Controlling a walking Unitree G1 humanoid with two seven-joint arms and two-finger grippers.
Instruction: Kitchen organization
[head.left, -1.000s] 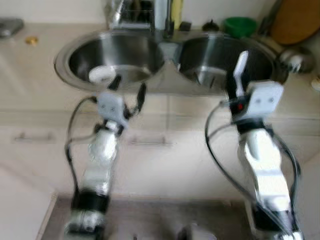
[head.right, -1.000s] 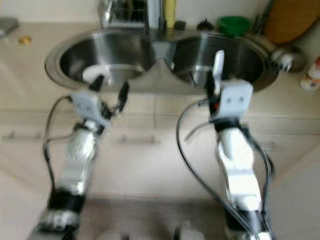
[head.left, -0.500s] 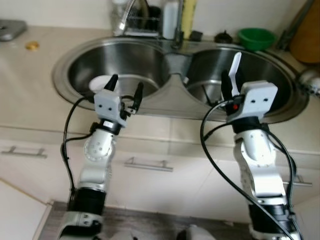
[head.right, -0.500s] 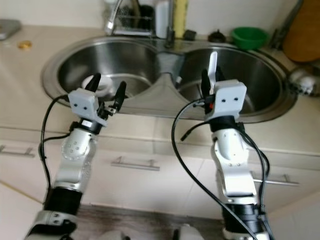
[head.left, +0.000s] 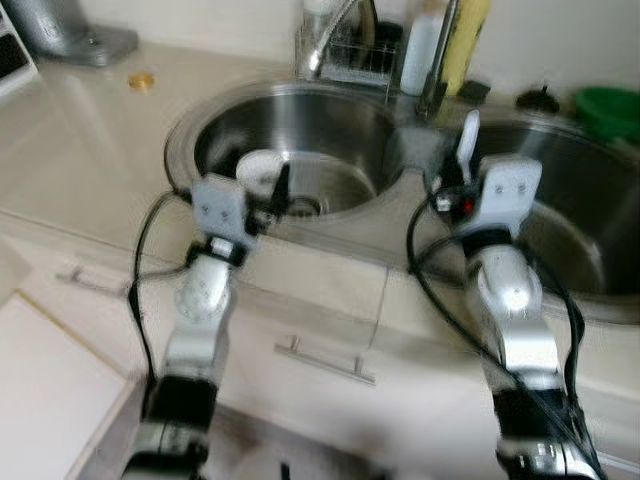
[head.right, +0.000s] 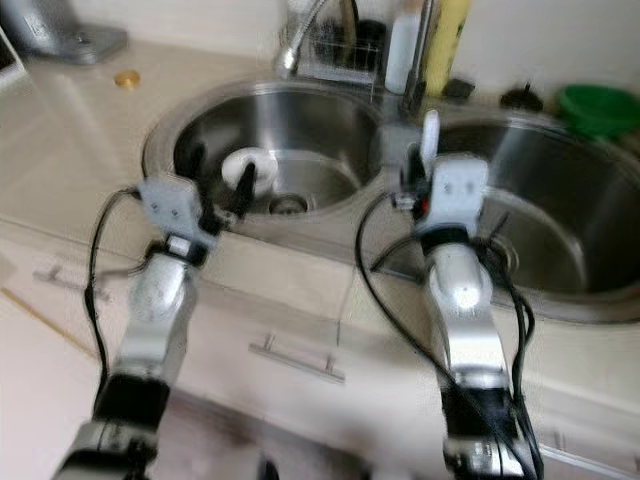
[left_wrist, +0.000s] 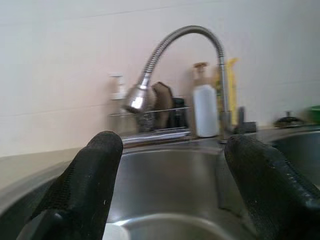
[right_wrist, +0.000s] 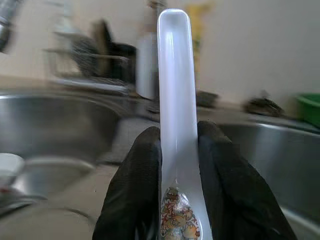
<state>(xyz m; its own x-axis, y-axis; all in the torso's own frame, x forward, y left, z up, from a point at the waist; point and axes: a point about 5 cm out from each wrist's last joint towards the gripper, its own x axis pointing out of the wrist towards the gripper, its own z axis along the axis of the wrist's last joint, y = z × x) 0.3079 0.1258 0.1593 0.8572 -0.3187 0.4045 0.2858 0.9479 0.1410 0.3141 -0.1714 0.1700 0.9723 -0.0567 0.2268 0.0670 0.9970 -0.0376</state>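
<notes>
The right end effector (right_wrist: 176, 165) was closed on a white spoon (right_wrist: 175, 100), held upright above the divider of the double sink (head.left: 400, 165). The left end effector (left_wrist: 175, 190) stood wide, with nothing between its fingers, over the front rim of the left basin. A small white cup (head.left: 262, 170) lay inside that basin, near the drain. A curved tap (left_wrist: 175, 55) rose behind the sink.

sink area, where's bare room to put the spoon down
The right gripper holds the white spoon. Bare patches: the counter left of the sink, between the gold lid and the left basin; most of the right basin. Crowded: behind the faucet, with rack and bottles; a white cup sits in the left basin.
</notes>
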